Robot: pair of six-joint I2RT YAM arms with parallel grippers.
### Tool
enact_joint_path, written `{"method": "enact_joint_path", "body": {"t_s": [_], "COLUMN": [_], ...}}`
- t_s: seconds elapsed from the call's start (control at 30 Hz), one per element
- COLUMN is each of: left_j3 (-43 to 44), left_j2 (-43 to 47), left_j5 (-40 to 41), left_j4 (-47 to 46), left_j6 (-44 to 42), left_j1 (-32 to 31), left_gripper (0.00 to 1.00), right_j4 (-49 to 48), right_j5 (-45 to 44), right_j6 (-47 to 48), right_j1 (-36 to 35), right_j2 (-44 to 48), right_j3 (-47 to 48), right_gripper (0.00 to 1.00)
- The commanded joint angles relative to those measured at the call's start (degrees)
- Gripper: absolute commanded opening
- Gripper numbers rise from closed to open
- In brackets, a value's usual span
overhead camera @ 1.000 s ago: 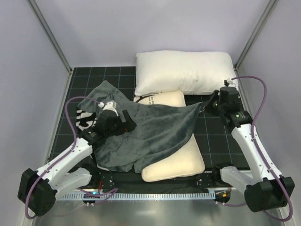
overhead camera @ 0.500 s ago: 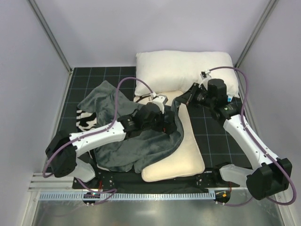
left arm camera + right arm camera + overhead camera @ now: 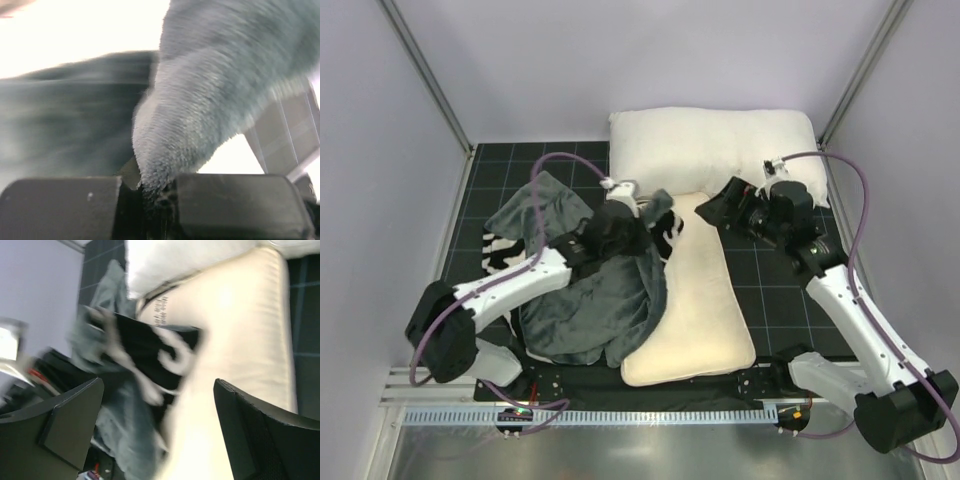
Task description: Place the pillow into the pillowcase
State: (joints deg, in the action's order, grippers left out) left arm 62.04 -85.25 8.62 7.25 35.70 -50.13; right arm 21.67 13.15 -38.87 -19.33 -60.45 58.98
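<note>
Pillow (image 3: 700, 300), cream and flat: in the top view it is laid diagonally on the dark gridded tabletop (image 3: 780, 290), far end touching a plain white pillow (image 3: 710, 150). Pillowcase (image 3: 590, 310), grey face up, is heaped along the pillow's left edge, a grey fold pinched by the left tool (image 3: 655, 225). Right tool (image 3: 715, 208) is held over the pillow's far end. Left wrist view: jaws are clamped on a grey plush fold. Right wrist view: fingers (image 3: 70, 425) are spread wide, nothing gripped; the pillow's printed end and striped fabric are seen beyond
</note>
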Motion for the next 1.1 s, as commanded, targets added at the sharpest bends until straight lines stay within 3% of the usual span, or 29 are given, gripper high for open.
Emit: {"method": "enact_joint_path", "body": {"t_s": [0.0,0.17,0.33,0.5,0.53,0.57,0.6,0.67,0.9,0.97,1.07], "left_j3": [-5.7,-10.4,-10.5,-12.6,-12.7,-12.8,-12.7,-12.5,-10.3,-10.9,-11.5], "left_j2": [10.4,22.1,24.6,26.4,26.6,26.8,27.2,27.3,30.3,32.5,33.8], "left_j5": [1.1,3.1,2.2,2.4,2.5,2.8,2.8,2.9,8.6,9.0,8.7], "left_j4": [1.9,5.4,9.0,9.3,9.5,9.8,10.2,11.8,21.0,21.1,21.0], "left_j6": [3.1,1.0,0.2,-0.5,-0.6,-0.8,-1.0,-1.6,-2.0,-1.8,-1.4], "left_j1": [10.3,14.1,14.2,14.3,14.2,14.2,14.3,14.3,14.3,14.3,14.3], "left_gripper": [0.0,0.0,0.0,0.0,0.0,0.0,0.0,0.0,0.0,0.0,0.0], "right_j4": [4.4,-0.7,-5.8,-12.2,-13.3,-15.1,-15.1,-12.4,-0.7,1.3,4.8], "right_j5": [-12.0,-11.7,-18.2,-16.0,-11.3,-8.5,-5.4,0.3,-8.5,-10.7,-12.9], "right_j6": [2.1,0.4,-0.8,-1.1,-0.8,-0.1,1.2,2.0,3.2,4.5,7.9], "right_j1": [-0.2,-0.2,-0.3,-0.6,-1.1,-1.1,-1.2,-3.1,-12.5,-12.5,-12.5], "right_j2": [4.6,1.9,-4.3,-14.1,-15.9,-17.6,-20.0,-19.5,3.2,6.0,3.1], "right_j3": [-7.1,-17.4,-21.8,-23.7,-23.6,-23.4,-22.7,-20.0,-9.9,-4.5,5.9], "right_gripper": [1.0,1.0,1.0,1.0,0.93,0.73,0.08,0.04,0.04,0.04,0.04]}}
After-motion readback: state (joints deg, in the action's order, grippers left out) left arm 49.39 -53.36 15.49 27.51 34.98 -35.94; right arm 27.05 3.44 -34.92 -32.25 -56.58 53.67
